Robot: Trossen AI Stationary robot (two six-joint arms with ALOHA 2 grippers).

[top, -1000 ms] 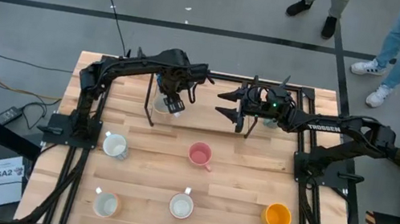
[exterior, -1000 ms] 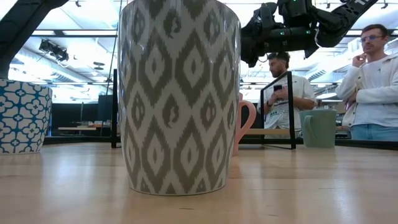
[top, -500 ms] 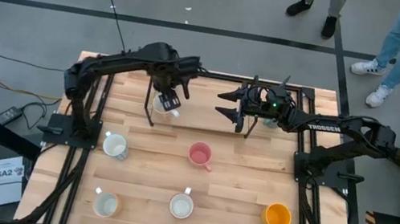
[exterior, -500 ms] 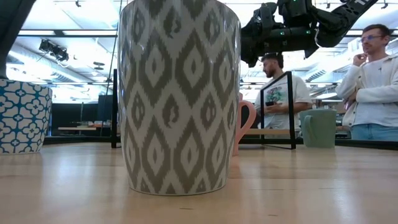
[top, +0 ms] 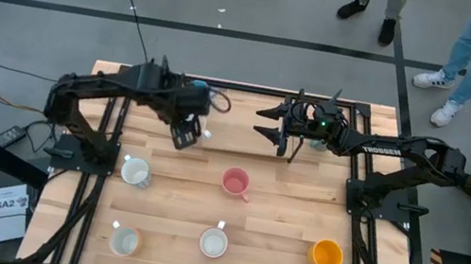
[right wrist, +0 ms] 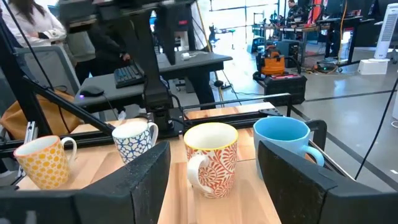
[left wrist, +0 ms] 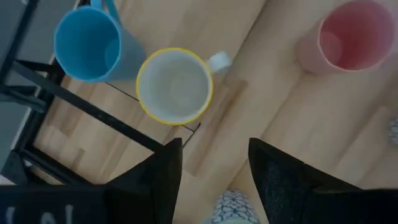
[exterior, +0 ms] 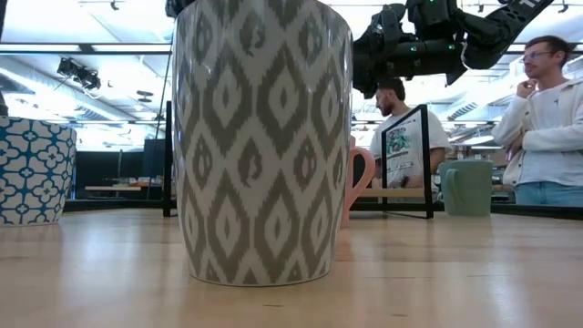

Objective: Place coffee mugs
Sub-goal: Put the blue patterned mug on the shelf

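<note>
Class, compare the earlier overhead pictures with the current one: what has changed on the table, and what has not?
The left gripper has drawn back from the yellow-rimmed mug near the table's far edge, toward its own side, fingers open and empty. That mug now stands free beside the blue mug. The right gripper has not moved, and the pink mug and orange mug stayed put.

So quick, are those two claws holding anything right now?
Left gripper: jaws open, holding nothing, above the table's far side.
Right gripper: jaws open, holding nothing, raised.
</note>
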